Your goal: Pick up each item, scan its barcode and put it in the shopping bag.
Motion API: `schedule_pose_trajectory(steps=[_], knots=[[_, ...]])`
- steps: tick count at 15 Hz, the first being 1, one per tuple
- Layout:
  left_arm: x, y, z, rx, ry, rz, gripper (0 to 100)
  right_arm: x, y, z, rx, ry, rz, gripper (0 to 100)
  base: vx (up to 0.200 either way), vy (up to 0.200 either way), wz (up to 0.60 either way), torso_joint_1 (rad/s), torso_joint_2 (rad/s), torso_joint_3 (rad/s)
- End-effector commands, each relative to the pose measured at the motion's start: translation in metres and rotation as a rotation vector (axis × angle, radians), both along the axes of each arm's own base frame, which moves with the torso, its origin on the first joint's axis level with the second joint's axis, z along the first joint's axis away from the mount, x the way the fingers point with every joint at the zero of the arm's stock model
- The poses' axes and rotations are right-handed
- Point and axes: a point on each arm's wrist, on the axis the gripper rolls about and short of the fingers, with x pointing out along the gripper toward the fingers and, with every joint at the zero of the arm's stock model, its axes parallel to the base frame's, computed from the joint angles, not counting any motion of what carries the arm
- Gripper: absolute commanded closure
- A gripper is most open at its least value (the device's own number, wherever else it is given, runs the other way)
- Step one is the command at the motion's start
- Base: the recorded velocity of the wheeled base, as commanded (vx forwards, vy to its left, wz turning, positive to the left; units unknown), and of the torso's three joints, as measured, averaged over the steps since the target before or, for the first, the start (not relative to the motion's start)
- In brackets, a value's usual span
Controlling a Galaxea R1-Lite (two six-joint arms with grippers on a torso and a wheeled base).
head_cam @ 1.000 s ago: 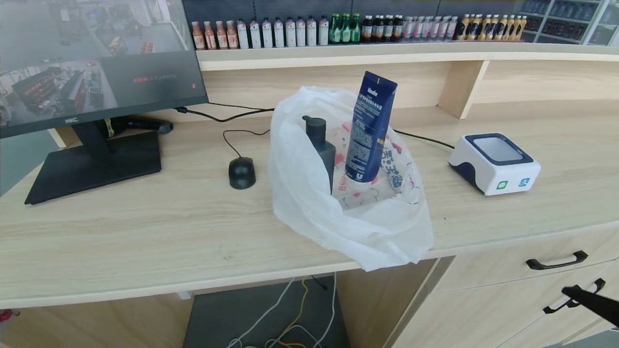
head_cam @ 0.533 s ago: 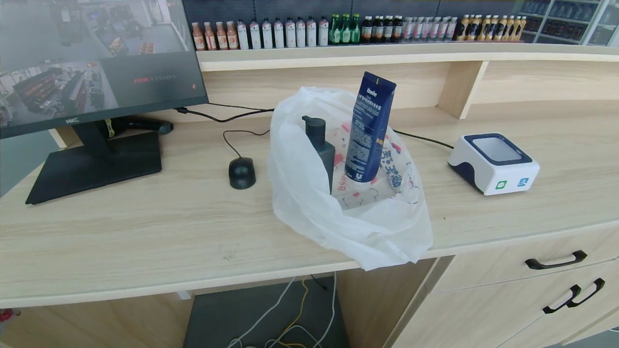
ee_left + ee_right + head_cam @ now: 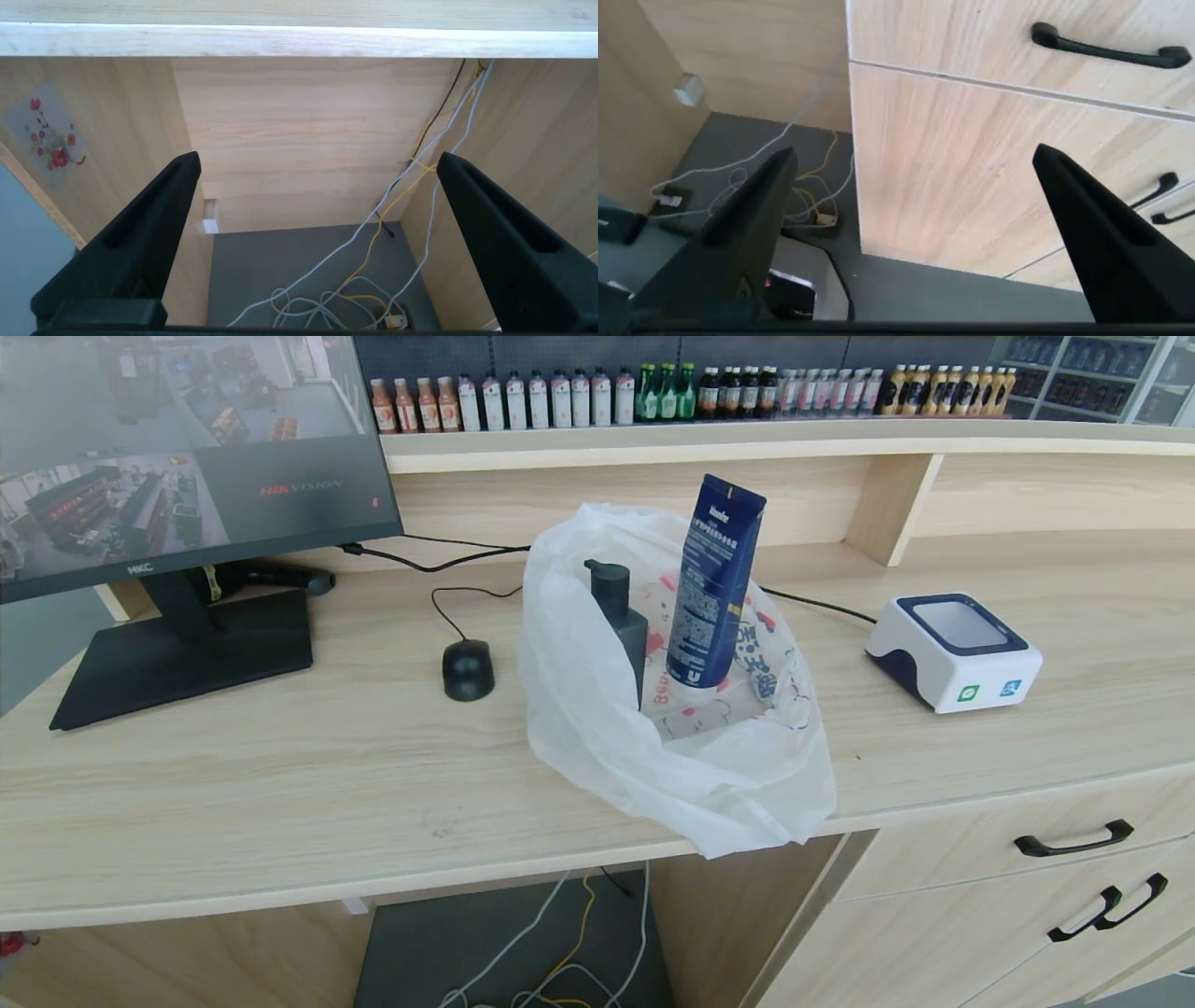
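Shopping bag point(image 3: 597, 737) sits on the desk point(image 3: 280, 775), left of the scanner point(image 3: 952, 651) — inside, a blue tube point(image 3: 714, 583) stands cap-down, top tilted slightly right, beside an upright pump bottle point(image 3: 620, 611). Left claw point(image 3: 318, 243) and right claw point(image 3: 915, 243) — both spread, empty.

Pale wood counter point(image 3: 280, 784) with 3 black drawer handles point(image 3: 1074, 845), bottle-lined shelf point(image 3: 653, 434) behind, grey floor point(image 3: 429, 943) underneath.

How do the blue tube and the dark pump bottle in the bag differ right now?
The blue tube is printed; the dark pump bottle is plain. The blue tube is taller, leaning and rising above the rim; the dark pump bottle is shorter and upright. Both stand inside the shopping bag.
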Motion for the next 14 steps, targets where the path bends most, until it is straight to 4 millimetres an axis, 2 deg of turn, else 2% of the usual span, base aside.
schedule_pose_trajectory(steps=[1, 4, 6, 8, 10, 11, 14], knots=[[0.0000, 0.0000, 0.0000, 0.000, -0.001, 0.000, 0, -0.0047, 0.0000, -0.0004, 0.022, -0.054, -0.070, 0, 0.000, 0.000, 0.00, 0.000, 0.00, 0.000], [0.0000, 0.0000, 0.0000, 0.000, -0.001, 0.001, 0, -0.0077, -0.0016, -0.0016, 0.089, -0.145, -0.164, 0, 0.000, 0.000, 0.00, 0.000, 0.00, 0.000], [0.0000, 0.0000, 0.0000, 0.000, -0.001, 0.000, 0, -0.0074, -0.0031, -0.0040, 0.149, -0.128, -0.241, 0, 0.000, 0.000, 0.00, 0.000, 0.00, 0.000], [0.0000, 0.0000, 0.0000, 0.000, -0.001, 0.000, 0, -0.0067, -0.0030, -0.0060, 0.135, -0.089, -0.249, 0, 0.000, 0.000, 0.00, 0.000, 0.00, 0.000], [0.0000, 0.0000, -0.0001, 0.000, 0.001, 0.000, 0, -0.0070, -0.0017, -0.0061, 0.134, -0.096, -0.332, 0, 0.000, 0.000, 0.00, 0.000, 0.00, 0.000], [0.0000, 0.0000, -0.0001, 0.000, 0.001, 0.001, 0, -0.0070, 0.0000, -0.0060, 0.125, -0.100, -0.445, 0, 0.000, 0.000, 0.00, 0.000, 0.00, 0.000], [0.0000, 0.0000, 0.0000, 0.000, -0.001, 0.001, 0, -0.0143, -0.0003, -0.0086, 0.075, -0.189, -0.265, 0, 0.000, 0.000, 0.00, 0.000, 0.00, 0.000]])
